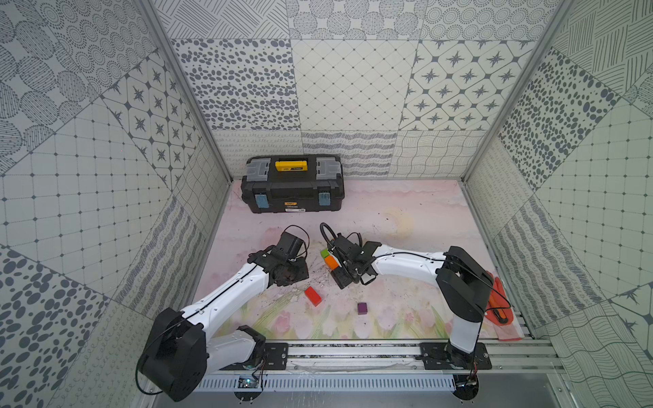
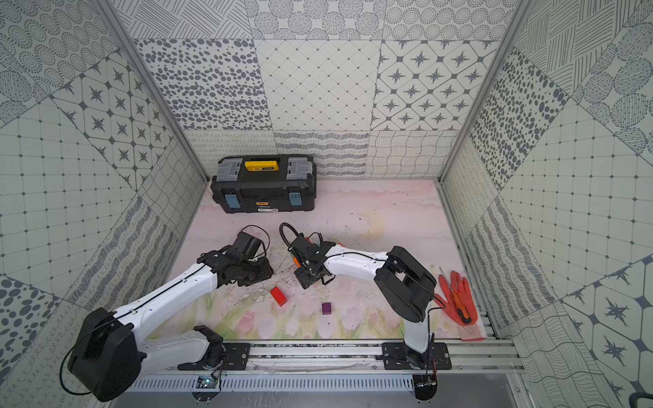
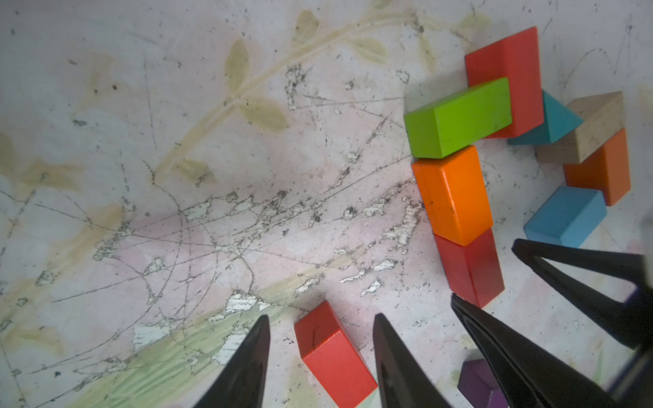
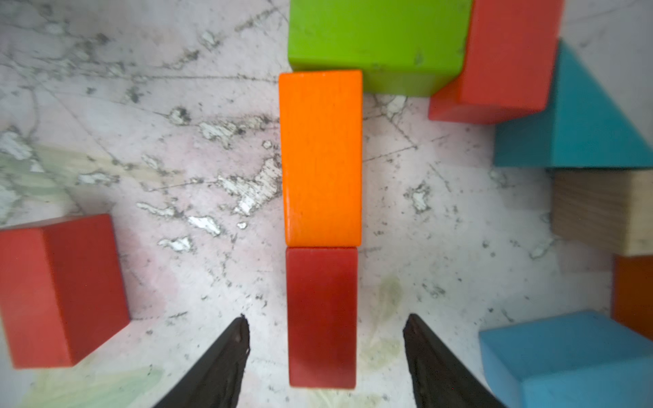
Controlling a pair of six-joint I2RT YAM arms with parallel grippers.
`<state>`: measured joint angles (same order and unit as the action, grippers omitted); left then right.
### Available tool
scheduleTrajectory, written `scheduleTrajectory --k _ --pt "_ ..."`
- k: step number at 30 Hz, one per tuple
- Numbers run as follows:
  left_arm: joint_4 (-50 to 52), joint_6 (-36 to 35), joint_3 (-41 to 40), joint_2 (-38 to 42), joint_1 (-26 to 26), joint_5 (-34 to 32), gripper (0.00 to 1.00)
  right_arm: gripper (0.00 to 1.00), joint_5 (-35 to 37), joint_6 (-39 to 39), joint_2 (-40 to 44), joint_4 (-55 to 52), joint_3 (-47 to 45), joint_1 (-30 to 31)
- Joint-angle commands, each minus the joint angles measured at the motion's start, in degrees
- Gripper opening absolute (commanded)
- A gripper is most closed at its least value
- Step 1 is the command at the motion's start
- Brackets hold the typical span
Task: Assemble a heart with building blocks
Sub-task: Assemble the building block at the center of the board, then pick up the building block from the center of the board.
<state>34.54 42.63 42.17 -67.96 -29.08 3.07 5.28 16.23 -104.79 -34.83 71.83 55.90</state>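
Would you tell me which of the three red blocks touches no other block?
The lone red block, clear of the rest; the second red block butts the orange block, the third red block the green block.

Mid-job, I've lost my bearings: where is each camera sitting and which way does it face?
Top views: high above the base rail, looking down and forward across the mat to the toolbox; left arm and right arm show whole.
Left wrist: low over the mat, facing the loose red block flanked by the open left gripper; right gripper's fingers intrude.
Right wrist: looks down past the open right gripper straddling the dark red brick.
Shared: both wrist views show the orange brick and green brick.
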Motion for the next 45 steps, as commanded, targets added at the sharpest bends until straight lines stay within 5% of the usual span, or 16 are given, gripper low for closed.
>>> scheduleTrajectory --k 1,9,18,31,45 --pt "3.58 2.81 1.05 -0.71 -3.99 1.71 0.49 0.73 3.19 1.76 6.65 0.02 -1.45 0.26" --pt "7.28 10.32 2.17 -4.9 -15.64 0.71 0.52 0.77 10.67 8.97 19.81 -1.11 -8.76 0.18" --pt "7.33 10.86 3.13 -8.77 -16.44 3.85 0.55 0.77 12.12 13.2 26.75 -1.59 -15.48 -1.31" --pt "11.3 7.04 7.46 -17.79 -16.36 0.22 0.5 0.77 11.25 13.3 28.94 -1.73 -17.3 -2.89" --pt "13.39 9.76 6.38 -9.03 -16.36 -0.22 0.57 0.76 10.07 13.13 28.1 -0.83 -18.13 -3.02"
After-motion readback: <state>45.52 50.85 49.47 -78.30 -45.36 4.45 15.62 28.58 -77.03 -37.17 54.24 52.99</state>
